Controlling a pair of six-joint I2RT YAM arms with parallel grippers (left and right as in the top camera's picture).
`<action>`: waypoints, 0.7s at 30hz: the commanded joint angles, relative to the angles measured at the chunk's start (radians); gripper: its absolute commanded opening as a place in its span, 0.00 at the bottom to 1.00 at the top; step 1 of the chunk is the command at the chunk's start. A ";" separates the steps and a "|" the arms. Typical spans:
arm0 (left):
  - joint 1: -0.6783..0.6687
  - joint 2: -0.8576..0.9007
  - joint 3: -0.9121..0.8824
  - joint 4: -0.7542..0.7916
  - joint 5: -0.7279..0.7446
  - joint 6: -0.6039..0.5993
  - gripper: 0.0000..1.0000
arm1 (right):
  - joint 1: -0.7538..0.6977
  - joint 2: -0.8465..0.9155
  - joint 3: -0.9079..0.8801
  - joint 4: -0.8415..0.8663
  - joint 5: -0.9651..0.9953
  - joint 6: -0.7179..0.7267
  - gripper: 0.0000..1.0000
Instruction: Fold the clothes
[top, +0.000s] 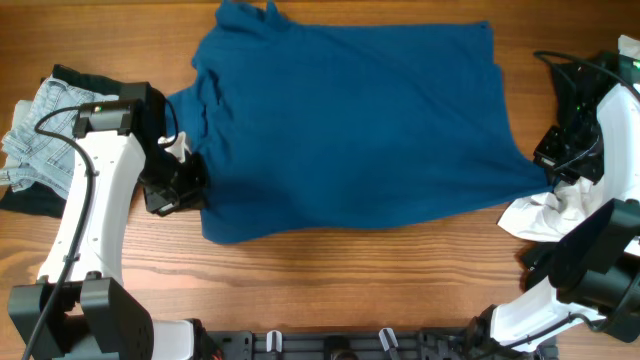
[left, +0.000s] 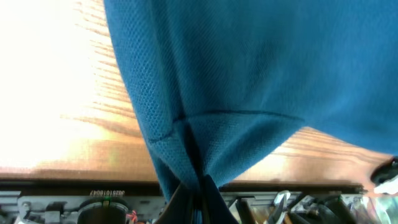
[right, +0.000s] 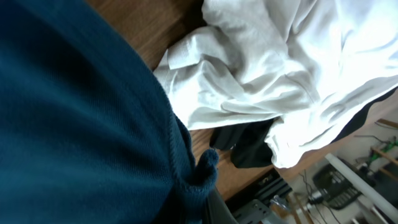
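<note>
A large deep-blue shirt lies spread across the table's middle, collar at the far edge. My left gripper is shut on the shirt's left edge; the left wrist view shows blue cloth pinched between the fingers. My right gripper is shut on the shirt's right corner; the right wrist view shows bunched blue fabric at the jaws. A white garment lies crumpled at the right, also in the right wrist view. Pale-blue denim shorts lie on a black garment at the left.
The wooden table shows bare wood along the front. A dark piece lies under the white garment. Cables and the right arm's base stand at the right edge; a rail runs along the front.
</note>
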 joint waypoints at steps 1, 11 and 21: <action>0.000 -0.010 -0.028 0.082 -0.019 -0.043 0.04 | -0.004 -0.029 -0.013 0.012 0.035 0.011 0.04; 0.000 -0.010 -0.179 0.171 -0.019 -0.072 0.09 | -0.004 -0.029 -0.066 0.071 0.036 0.010 0.04; 0.000 -0.010 -0.191 0.402 0.042 -0.103 0.18 | -0.004 -0.029 -0.066 0.092 0.036 0.000 0.04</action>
